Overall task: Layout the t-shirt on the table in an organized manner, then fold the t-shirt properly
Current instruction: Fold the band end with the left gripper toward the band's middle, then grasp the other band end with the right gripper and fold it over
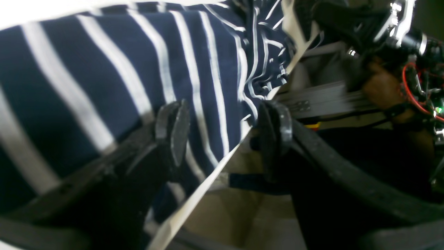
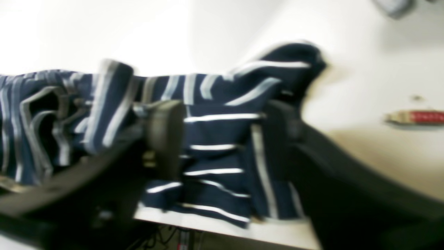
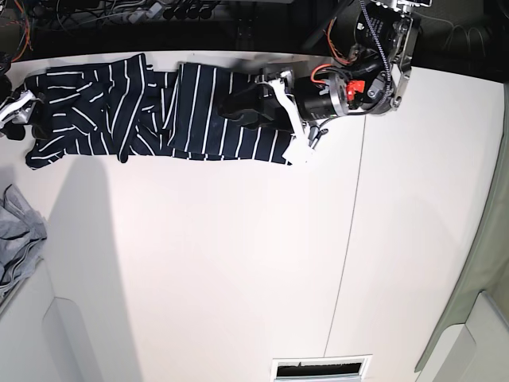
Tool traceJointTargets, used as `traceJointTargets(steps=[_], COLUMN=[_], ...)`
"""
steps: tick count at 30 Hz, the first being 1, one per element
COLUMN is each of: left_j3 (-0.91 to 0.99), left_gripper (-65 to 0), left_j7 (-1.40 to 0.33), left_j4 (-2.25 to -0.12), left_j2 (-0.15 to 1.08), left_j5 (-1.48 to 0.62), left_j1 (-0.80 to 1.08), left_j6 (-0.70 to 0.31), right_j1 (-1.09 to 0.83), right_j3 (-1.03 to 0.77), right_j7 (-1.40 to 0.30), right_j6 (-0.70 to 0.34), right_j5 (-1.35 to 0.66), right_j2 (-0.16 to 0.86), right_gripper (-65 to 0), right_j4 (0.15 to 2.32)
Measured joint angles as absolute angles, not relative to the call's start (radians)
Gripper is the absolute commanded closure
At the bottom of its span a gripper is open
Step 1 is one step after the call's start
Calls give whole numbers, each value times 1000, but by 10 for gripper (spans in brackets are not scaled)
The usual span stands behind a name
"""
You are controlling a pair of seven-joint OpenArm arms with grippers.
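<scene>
The dark navy t-shirt (image 3: 159,111) with thin white stripes lies stretched in a rumpled band along the far edge of the white table (image 3: 238,263). My left gripper (image 3: 238,105) hovers over the shirt's right part. In the left wrist view it (image 1: 222,128) is open, its jaws straddling the striped fabric (image 1: 104,76) and the table edge (image 1: 194,201). My right gripper (image 3: 17,111) is at the shirt's left end. In the blurred right wrist view it (image 2: 223,133) is open with bunched fabric (image 2: 215,132) between the jaws near the table edge.
A plain grey cloth (image 3: 16,239) lies at the table's left edge. A thin dark seam (image 3: 350,239) runs down the table. A small red object (image 2: 416,117) lies on the table beside the right gripper. Cables and electronics (image 3: 159,12) sit behind the far edge.
</scene>
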State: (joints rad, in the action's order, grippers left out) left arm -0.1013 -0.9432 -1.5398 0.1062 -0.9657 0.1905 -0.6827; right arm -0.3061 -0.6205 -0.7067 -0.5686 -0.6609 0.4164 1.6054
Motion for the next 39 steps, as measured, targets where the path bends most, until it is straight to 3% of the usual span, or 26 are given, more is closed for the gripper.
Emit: traceJointTargets(steps=[5,12,22,24,25,29,34,39], left_j3=[-103,-88,73,114,133,211,261,259], left_gripper=[-343,-343,-343,-343,-343,-343,-343,-343], left_j7=[-972,-991,-992,-992,-998,-1026,-1039,-906], left_j4=[-1621,-1626,-1632,-1632,-1632,-1632,-1633,-1632], left_j2=[121,119,117,116,116,117,116,152], left_j5=[-987,-981,-978,-979,-980,-980,-921,-782], left_j1=[188,199,192,191,191,193,219,292], left_j6=[-685,-685,-685,-685,-685,-685,-685,-685], right_j1=[-265,-124,-104,-102,-102,-103,-103,-108], right_j3=[-622,-598,-484,-484,-484,-484,-483,-490], right_j7=[-651,-649,-696,-692,-700,-716,-727,-825], right_j6=[-551,-569,-570,-572,-572,-573,-574,-568], right_j5=[-658,-728,-794,-798,-801,-801,-802,-890], right_j2=[498,512,492,476,468,437,440,441], right_gripper=[-454,-454,-442,-392,-334,-4,0,0], right_j4=[1407,1155,1108,1109,1109,1109,1120,1214])
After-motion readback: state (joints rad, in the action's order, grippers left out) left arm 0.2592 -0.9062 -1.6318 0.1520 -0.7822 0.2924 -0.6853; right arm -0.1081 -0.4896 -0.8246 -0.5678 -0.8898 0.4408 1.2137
